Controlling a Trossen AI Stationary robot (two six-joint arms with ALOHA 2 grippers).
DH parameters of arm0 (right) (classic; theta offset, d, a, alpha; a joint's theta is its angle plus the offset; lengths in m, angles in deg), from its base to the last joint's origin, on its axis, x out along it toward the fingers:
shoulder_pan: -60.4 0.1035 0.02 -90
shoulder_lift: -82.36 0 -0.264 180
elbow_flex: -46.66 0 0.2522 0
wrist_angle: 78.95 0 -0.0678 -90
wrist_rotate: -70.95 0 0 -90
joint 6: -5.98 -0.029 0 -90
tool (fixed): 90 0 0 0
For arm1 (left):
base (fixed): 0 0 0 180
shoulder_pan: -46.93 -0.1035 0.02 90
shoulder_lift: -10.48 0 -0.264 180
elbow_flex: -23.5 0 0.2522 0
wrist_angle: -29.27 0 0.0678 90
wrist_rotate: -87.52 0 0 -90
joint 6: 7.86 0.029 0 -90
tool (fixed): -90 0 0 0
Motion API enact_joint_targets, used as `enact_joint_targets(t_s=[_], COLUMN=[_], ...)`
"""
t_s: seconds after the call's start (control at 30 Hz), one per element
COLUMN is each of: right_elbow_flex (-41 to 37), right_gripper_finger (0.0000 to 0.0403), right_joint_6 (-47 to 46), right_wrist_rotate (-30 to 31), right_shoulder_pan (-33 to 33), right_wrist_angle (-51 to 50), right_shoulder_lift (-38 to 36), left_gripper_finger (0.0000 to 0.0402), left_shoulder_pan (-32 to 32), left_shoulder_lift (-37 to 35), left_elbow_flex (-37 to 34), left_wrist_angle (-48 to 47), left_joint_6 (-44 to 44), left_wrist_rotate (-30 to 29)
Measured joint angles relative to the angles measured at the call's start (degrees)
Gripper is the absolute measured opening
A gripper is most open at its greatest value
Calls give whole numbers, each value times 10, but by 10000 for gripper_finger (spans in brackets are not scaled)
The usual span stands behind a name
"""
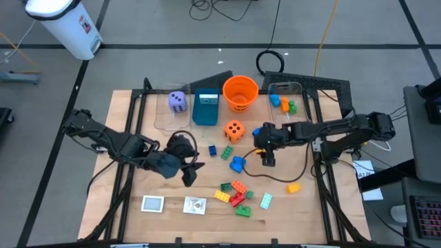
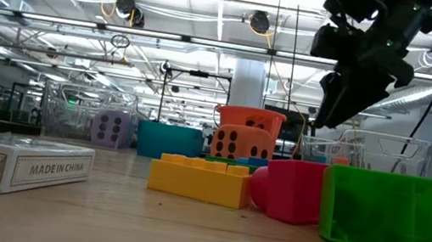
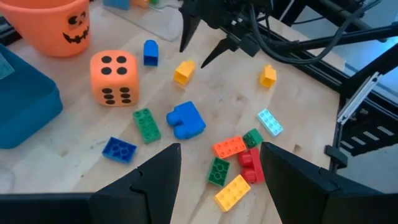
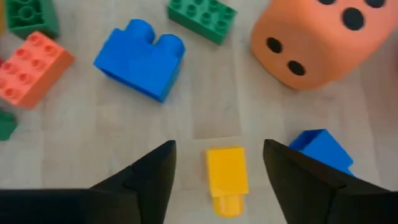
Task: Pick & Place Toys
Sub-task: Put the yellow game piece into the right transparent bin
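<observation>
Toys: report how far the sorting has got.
Done: a few bricks lie in the clear bin. In hand: nothing; the right tool stands open over a yellow brick, the left tool open, empty. Left: the brick pile, orange die, cards.

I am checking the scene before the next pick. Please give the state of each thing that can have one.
Right gripper: jaws open above the yellow brick.
Left gripper: jaws open, empty.
Yellow brick: lying free on the table.
Orange die: on the table, four up.
Purple die: in a clear bin.
Orange bucket: upright.
</observation>
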Motion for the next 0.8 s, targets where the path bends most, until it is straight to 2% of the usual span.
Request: enact_joint_targets(t_s=[0.3, 0.8], right_elbow_flex=[-40, -158], right_gripper_finger=[293, 286], right_joint_6=[27, -19], right_wrist_rotate=[-1, 0], right_shoulder_pan=[-9, -10], right_wrist_angle=[24, 160], right_shoulder_lift=[0, 0], left_gripper_finger=[230, 230], left_shoulder_pan=[-4, -7], left_shoulder_lift=[0, 0], left_elbow_flex=[0, 0], left_wrist_angle=[0, 0], left_joint_6=[4, 4], left_wrist_rotate=[0, -9])
